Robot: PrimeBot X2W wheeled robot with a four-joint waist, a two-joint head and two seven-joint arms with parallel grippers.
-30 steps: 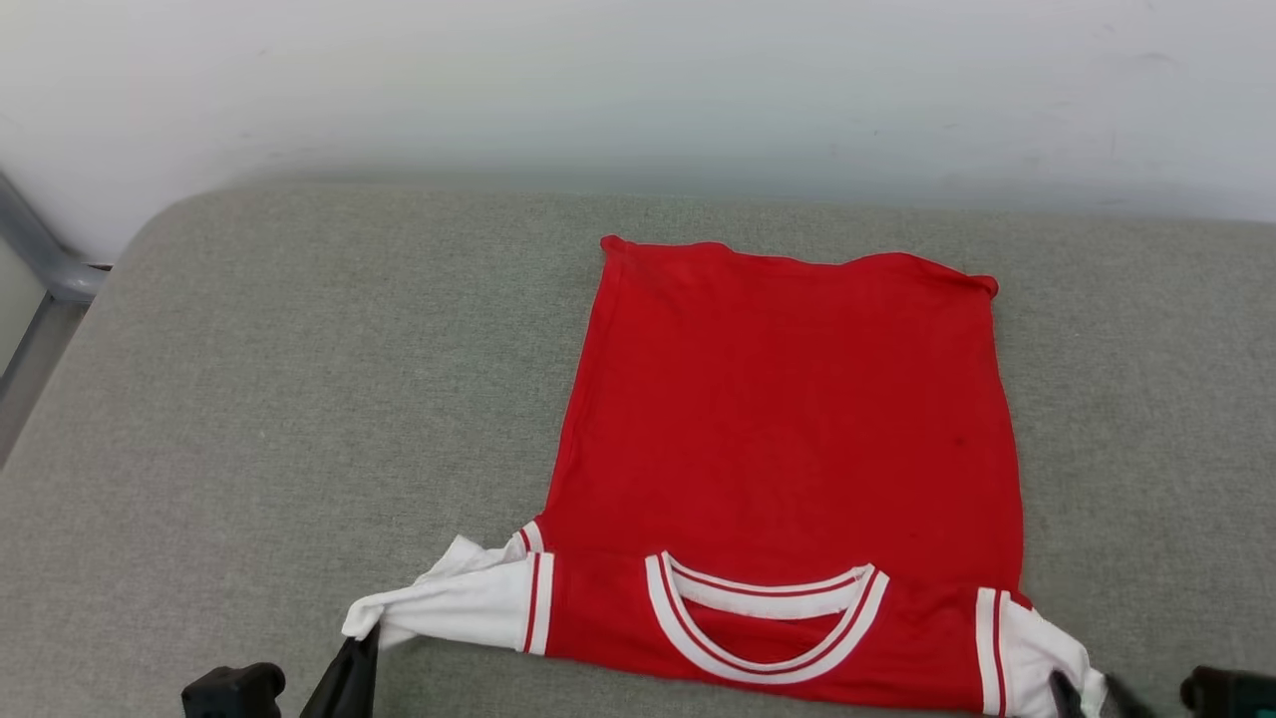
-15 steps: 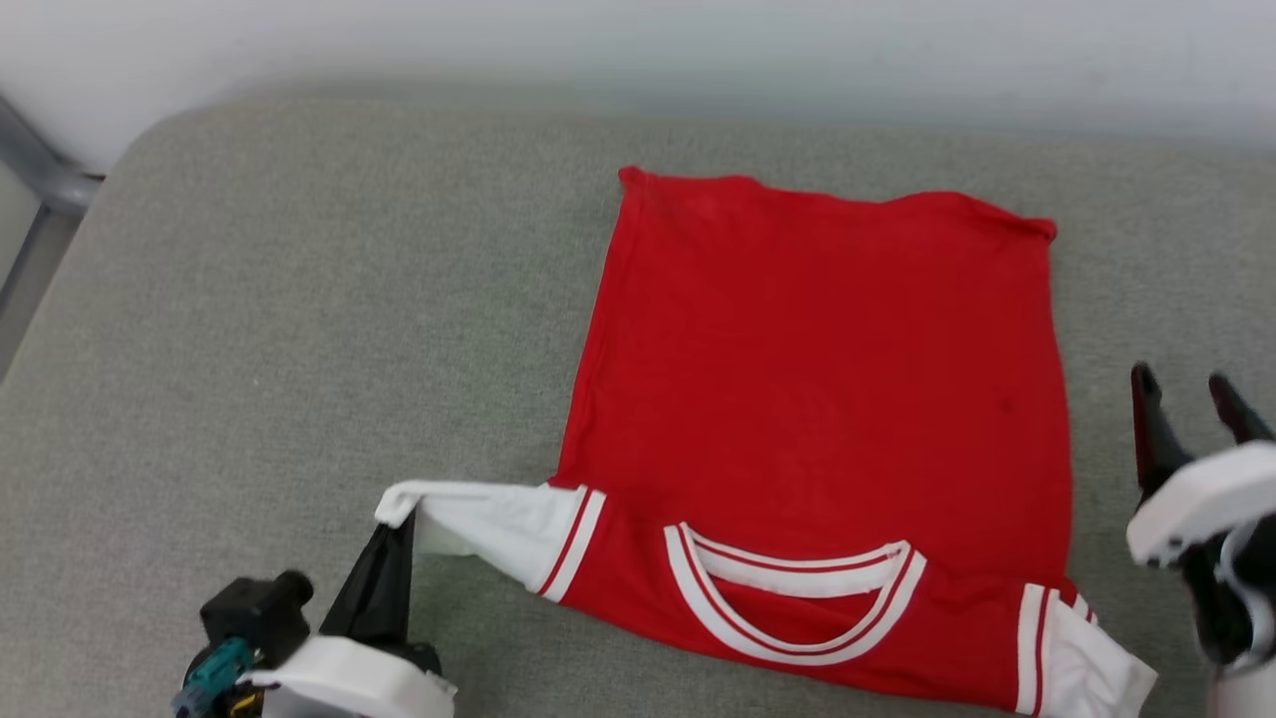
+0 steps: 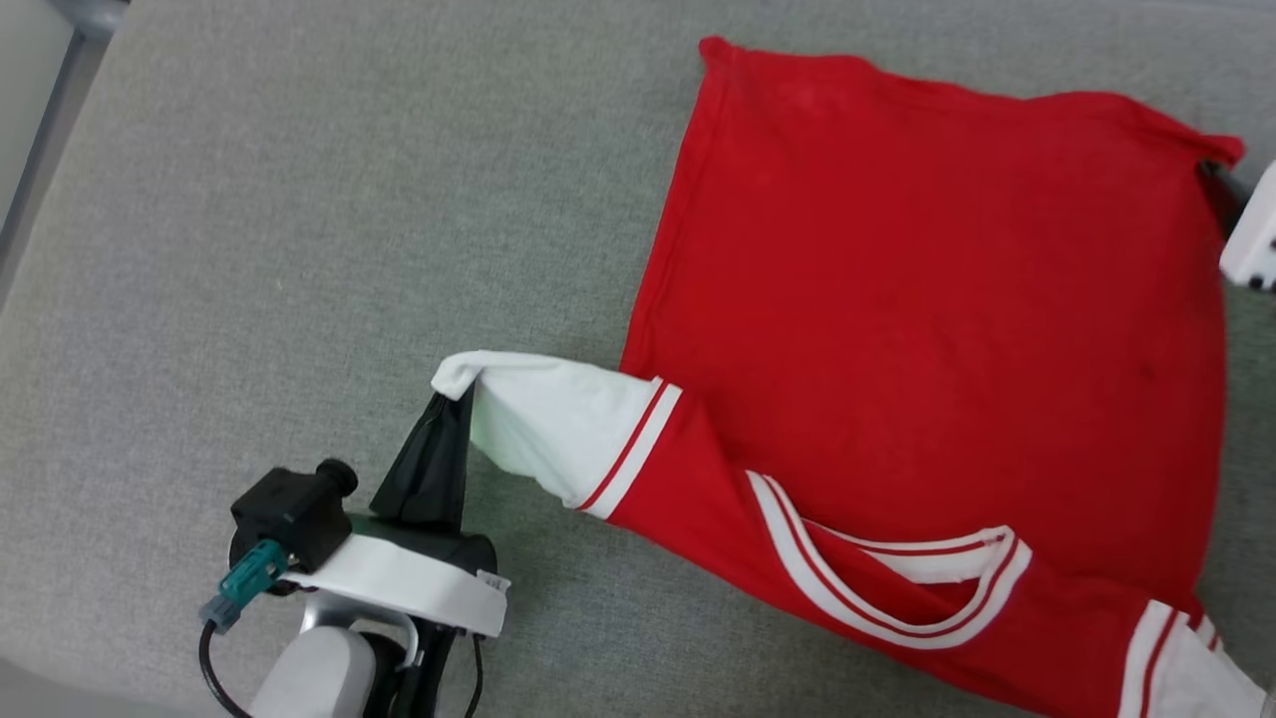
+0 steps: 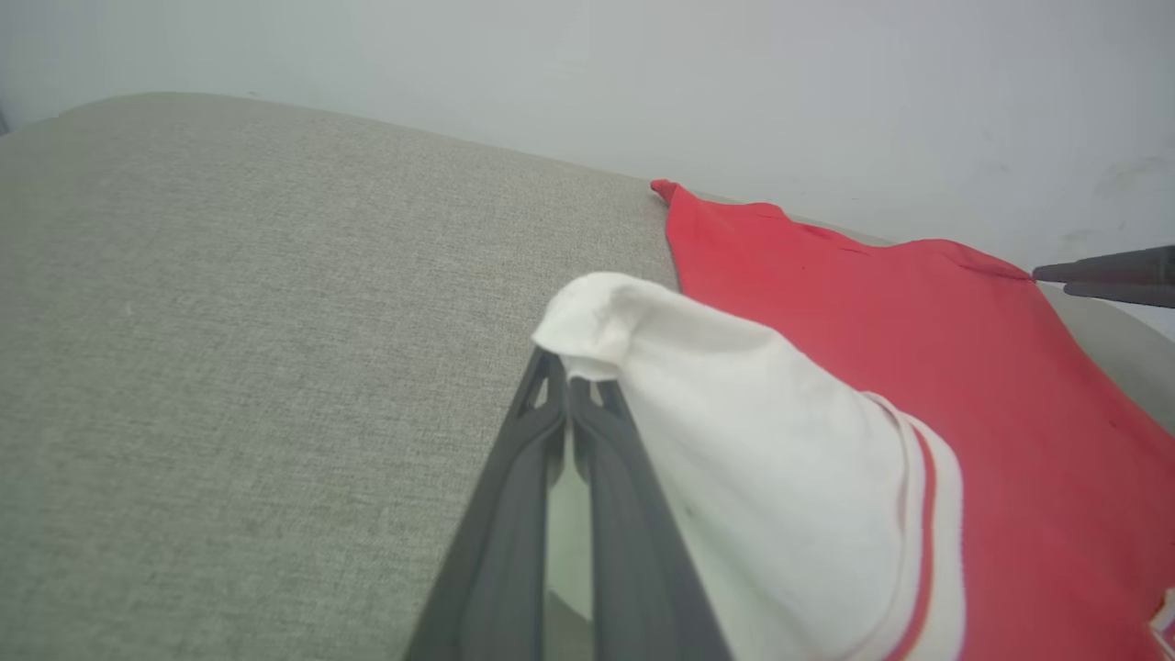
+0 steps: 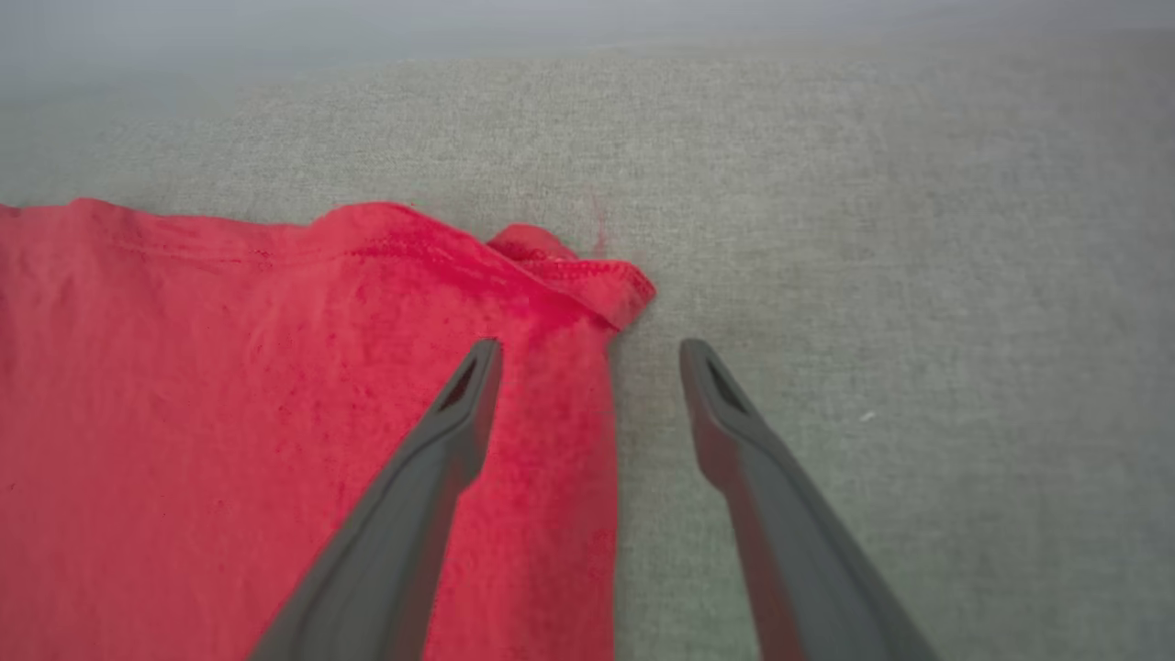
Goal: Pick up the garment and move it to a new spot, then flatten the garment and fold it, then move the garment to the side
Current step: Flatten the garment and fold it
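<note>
The garment (image 3: 927,299) is a red shirt lying back-up on the grey cushion, with its striped collar (image 3: 887,588) near me. My left gripper (image 3: 454,394) is shut on the tip of the white left sleeve (image 3: 558,419) and holds it raised off the cushion; the left wrist view shows the sleeve (image 4: 734,413) draped over the closed fingers (image 4: 514,514). My right gripper (image 5: 592,353) is open and straddles the far right hem corner (image 5: 587,285) of the garment (image 5: 229,367), one finger above the red cloth and the other above the cushion. The other white sleeve (image 3: 1186,668) lies at the lower right.
A grey fabric cushion (image 3: 299,249) carries everything, with wide bare room to the left of the shirt. A metal frame (image 3: 40,150) runs past its left edge. A pale wall (image 4: 643,73) stands behind the cushion's far edge.
The head camera has tipped down. My right gripper opened and went from the right sleeve to the far hem corner. My left gripper carried the left sleeve up and away from me.
</note>
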